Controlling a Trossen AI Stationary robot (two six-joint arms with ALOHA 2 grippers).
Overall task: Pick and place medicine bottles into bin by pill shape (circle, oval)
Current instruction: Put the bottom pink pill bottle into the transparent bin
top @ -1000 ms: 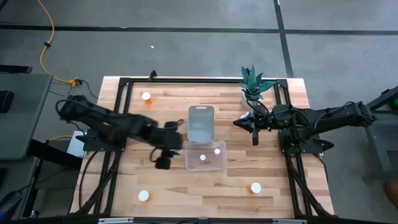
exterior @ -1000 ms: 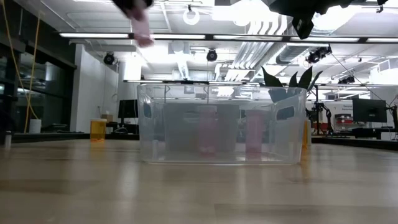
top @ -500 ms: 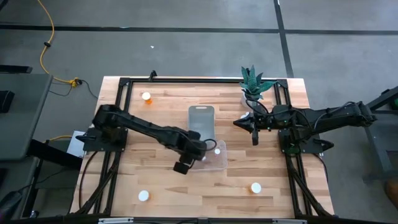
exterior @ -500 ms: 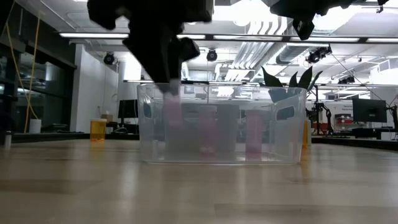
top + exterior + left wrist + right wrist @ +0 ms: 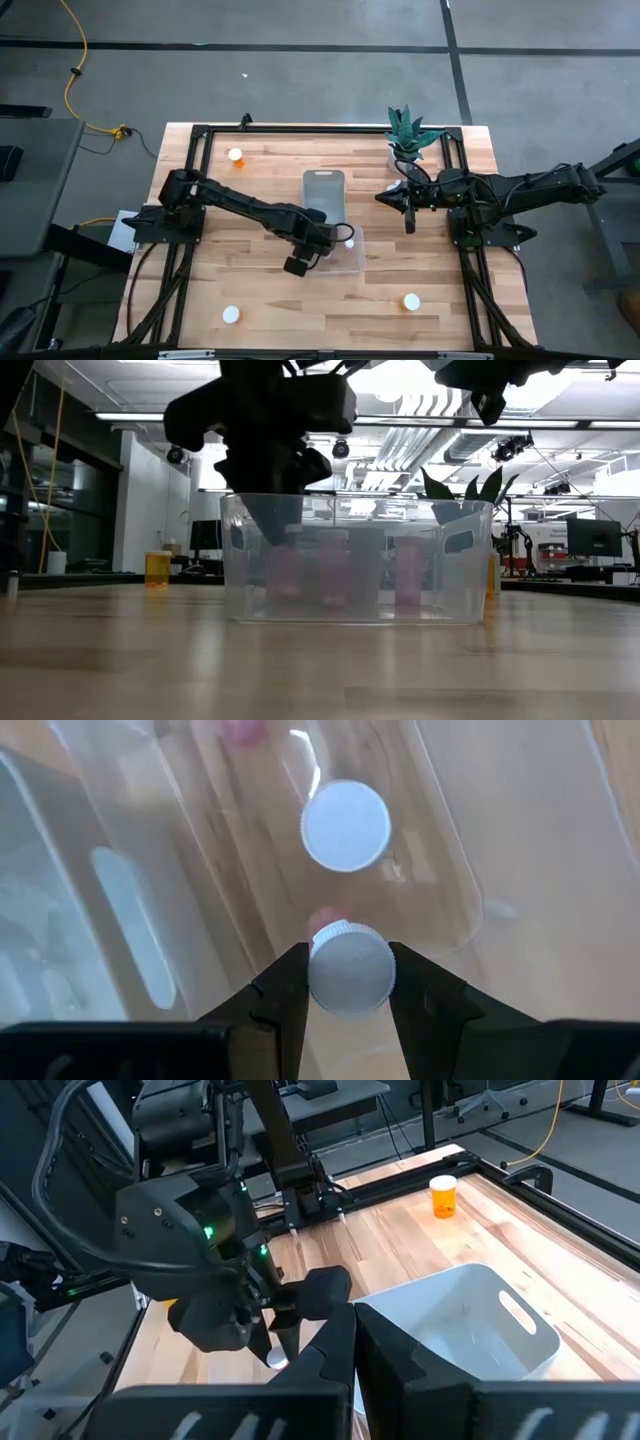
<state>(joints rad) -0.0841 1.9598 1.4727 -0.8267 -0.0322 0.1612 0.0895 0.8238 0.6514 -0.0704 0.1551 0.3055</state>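
My left gripper (image 5: 305,255) reaches down into the clear bin (image 5: 352,266) and is shut on a pill bottle with a white cap (image 5: 350,968). That bottle shows pinkish through the bin's wall (image 5: 285,565). Two more bottles stand in the bin in the low view (image 5: 333,567) (image 5: 408,568); the left wrist view shows one cap (image 5: 345,825). Loose bottles stand on the table at the far left (image 5: 235,156), near left (image 5: 231,314) and near right (image 5: 411,301). My right gripper (image 5: 382,197) is shut and empty, raised beside the plant. My left gripper pinches the bottle's white cap (image 5: 322,982) between its two fingers, one on each side of the rim. The fingers come from above, pointing down. The bottle hangs upright below them inside the clear bin, low near the floor; whether it rests there I cannot tell.
A white bin (image 5: 323,198) stands just beyond the clear bin. A potted plant (image 5: 405,140) stands at the far right. A black frame (image 5: 200,135) runs along the table's far and side edges. Bare wood lies at the near edge between the loose bottles.
My left gripper has carried the bottle toward the table's right edge, over the clear bin's left wall, and then down into the bin. The bottle has stayed upright and has gone from high above the bin to low beside the other two.
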